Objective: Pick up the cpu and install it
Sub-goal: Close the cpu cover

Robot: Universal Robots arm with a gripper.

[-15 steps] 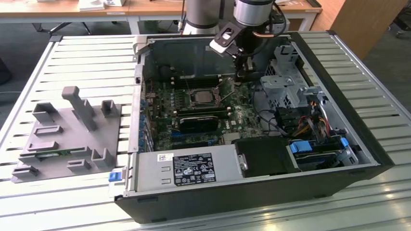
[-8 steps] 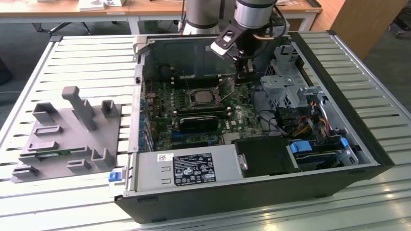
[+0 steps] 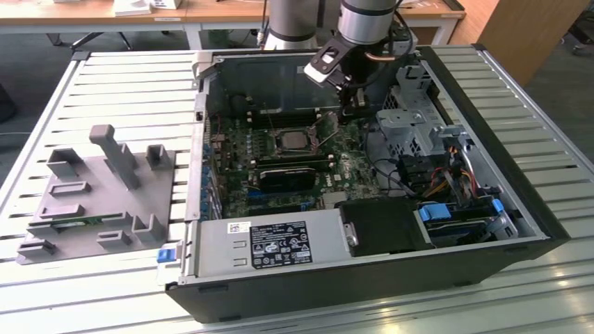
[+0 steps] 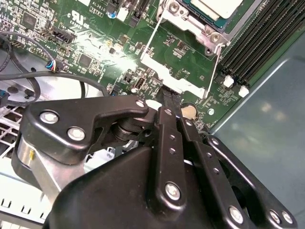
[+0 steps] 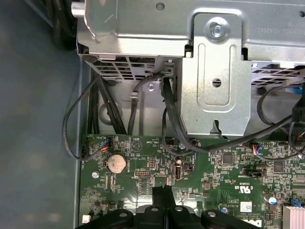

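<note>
The cpu [image 3: 295, 141], a small silver square, lies in the socket in the middle of the green motherboard [image 3: 348, 170] inside the open computer case. In the second wrist view the cpu [image 4: 215, 6] shows pale and shiny, with the socket's metal retention frame [image 4: 174, 71] swung open beside it. My gripper [image 3: 351, 113] hangs over the board on the exterior view's right of the socket. Its black fingers [image 4: 167, 101] are pressed together with nothing between them. In the first wrist view the gripper [image 5: 163, 192] hovers over the board beside a coin battery [image 5: 116, 163].
A silver drive cage [image 3: 419, 118] and black cables [image 5: 100, 109] stand close to the gripper. A black block [image 3: 288, 177] sits below the socket, and the power supply [image 3: 269, 243] fills the case front. Memory slots [image 4: 259, 40] run beside the socket. A grey fixture [image 3: 93, 188] lies outside at the exterior view's left.
</note>
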